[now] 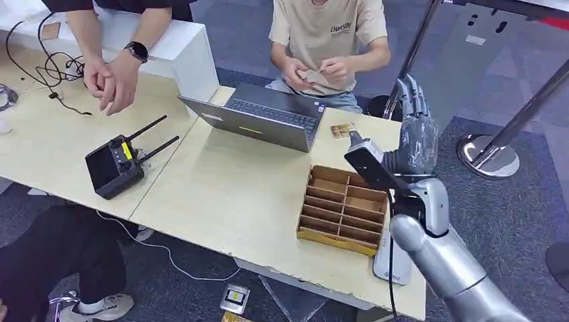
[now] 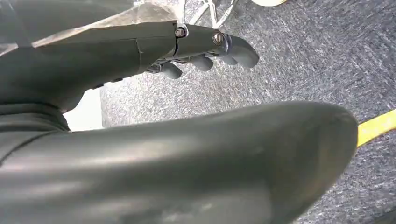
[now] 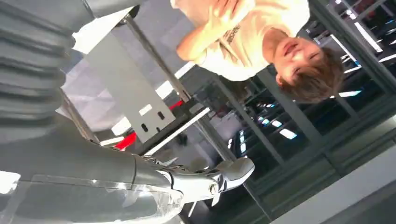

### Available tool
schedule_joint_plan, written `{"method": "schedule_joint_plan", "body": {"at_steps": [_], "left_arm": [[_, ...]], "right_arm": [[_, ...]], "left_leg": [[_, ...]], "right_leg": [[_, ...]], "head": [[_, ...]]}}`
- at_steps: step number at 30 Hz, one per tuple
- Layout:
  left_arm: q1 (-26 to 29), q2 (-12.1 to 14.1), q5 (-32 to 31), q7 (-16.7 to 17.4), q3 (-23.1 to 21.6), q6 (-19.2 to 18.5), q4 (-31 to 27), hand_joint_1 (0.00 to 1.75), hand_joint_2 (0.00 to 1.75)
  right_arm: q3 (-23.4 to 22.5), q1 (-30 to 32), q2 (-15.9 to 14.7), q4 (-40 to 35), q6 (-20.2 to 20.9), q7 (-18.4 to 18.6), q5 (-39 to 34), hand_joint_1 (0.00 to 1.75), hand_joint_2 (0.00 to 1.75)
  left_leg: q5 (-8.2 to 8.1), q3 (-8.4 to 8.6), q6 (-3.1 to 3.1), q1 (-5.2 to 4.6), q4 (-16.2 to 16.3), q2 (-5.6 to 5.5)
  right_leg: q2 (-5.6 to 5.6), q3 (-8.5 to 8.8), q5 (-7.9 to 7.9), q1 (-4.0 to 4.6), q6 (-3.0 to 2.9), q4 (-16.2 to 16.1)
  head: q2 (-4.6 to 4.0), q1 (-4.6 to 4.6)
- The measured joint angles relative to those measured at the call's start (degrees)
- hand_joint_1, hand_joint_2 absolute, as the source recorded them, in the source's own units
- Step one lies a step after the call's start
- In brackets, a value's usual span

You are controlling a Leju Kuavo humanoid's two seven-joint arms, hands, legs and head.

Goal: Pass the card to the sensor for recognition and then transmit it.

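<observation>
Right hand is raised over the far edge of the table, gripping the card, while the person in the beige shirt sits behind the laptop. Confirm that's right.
Not quite: the right hand is raised there, but it holds nothing and its fingers are spread upward. The head view shows the card lying flat on the table beside the laptop. The person in the beige shirt does sit behind the laptop.

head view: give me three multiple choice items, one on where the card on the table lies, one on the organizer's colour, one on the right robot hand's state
1. Where does the card lie?
A. on the table beside the laptop
B. inside the organizer
C. on the floor

2. What colour is the compartment organizer?
A. blue
B. brown
C. white

3. What is the state of the right robot hand?
A. raised with fingers apart, holding nothing
B. gripping the laptop
C. resting flat in the organizer

Answers: 1 A, it lies on the tabletop just past the laptop's corner; 2 B, cardboard brown; 3 A, fingers point up above the table, with nothing in them.
</observation>
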Motion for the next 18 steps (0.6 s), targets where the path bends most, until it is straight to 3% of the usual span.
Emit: {"method": "schedule_joint_plan", "body": {"at_steps": [9,10,18], "left_arm": [[0.10,0.13,0.94,0.07,0.09,0.52,0.02,0.00,0.00],[0.09,0.15,1.01,0.04,0.11,0.52,0.02,0.00,0.00],[0.10,0.22,1.09,0.11,0.15,0.66,0.02,0.00,0.00]], "right_arm": [[-2.36,7.89,-1.38,-12.09,2.10,0.87,-2.89,0.00,0.00],[-2.58,8.80,-1.53,-13.38,2.38,0.74,-3.94,0.00,1.75],[-4.59,14.36,-2.03,-20.30,3.82,-0.09,-8.13,0.00,1.75]], "left_leg": [[0.00,0.00,0.00,0.00,0.00,0.01],[0.00,-0.01,0.00,0.00,0.00,0.01],[0.00,-0.02,0.00,0.00,0.00,0.01]], "right_leg": [[0.00,0.00,0.00,0.00,0.00,0.00],[0.00,0.00,0.00,0.00,0.00,0.00],[0.00,-0.02,-0.01,0.00,-0.01,0.00]], "head": [[0.00,-0.02],[0.00,0.00],[0.00,0.00]]}}
